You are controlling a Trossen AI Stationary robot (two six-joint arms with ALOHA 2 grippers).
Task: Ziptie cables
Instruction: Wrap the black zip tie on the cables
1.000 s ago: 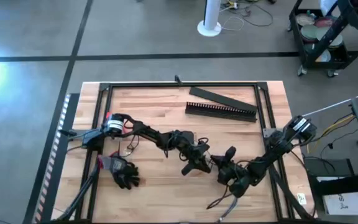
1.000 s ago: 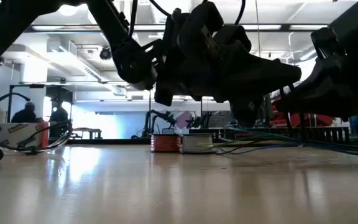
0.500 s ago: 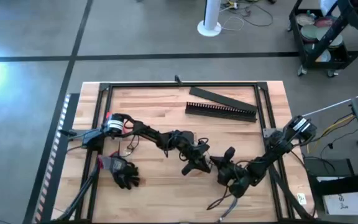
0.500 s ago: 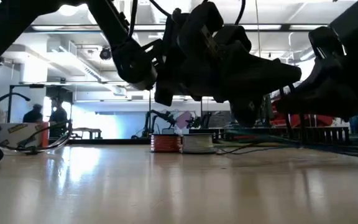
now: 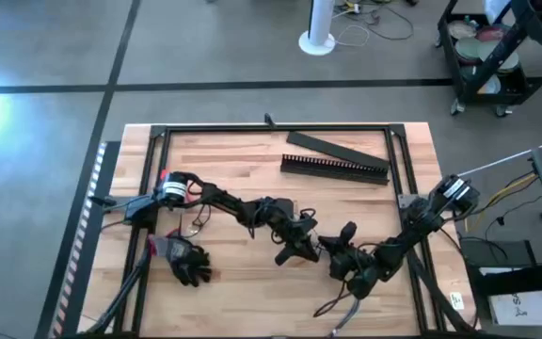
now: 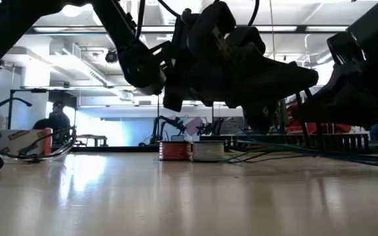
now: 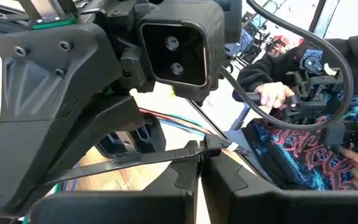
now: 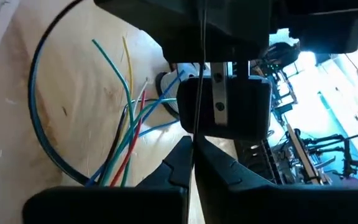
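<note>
Both grippers meet over the table's near middle. My left gripper [image 5: 307, 247] and my right gripper [image 5: 335, 249] face each other tip to tip, both shut on the ziptie [image 7: 135, 163], a thin black strip that spans the short gap between them. Under them, a bundle of cables [image 8: 124, 127] with blue, green, yellow and red cores lies on the wood. A grey cable end [image 5: 339, 304] lies toward the near edge. In the high view the grippers hide the ziptie. My left gripper pinches the ziptie at its thickened head end [image 7: 212, 147] between its two fingertips. The strip runs level from there toward my right gripper, clear of the table. My right gripper pinches the thin strip [image 8: 196, 124] between its fingertips. The strip shows edge-on and runs straight on past the fingers.
A black comb-toothed duct [image 5: 335, 168] and a flat black bar [image 5: 331, 144] lie at the far side. A black glove [image 5: 188, 263] lies near the left arm's base. A person [image 7: 303, 118] with hand controls sits at the table's near side. Bare wood lies at the near left.
</note>
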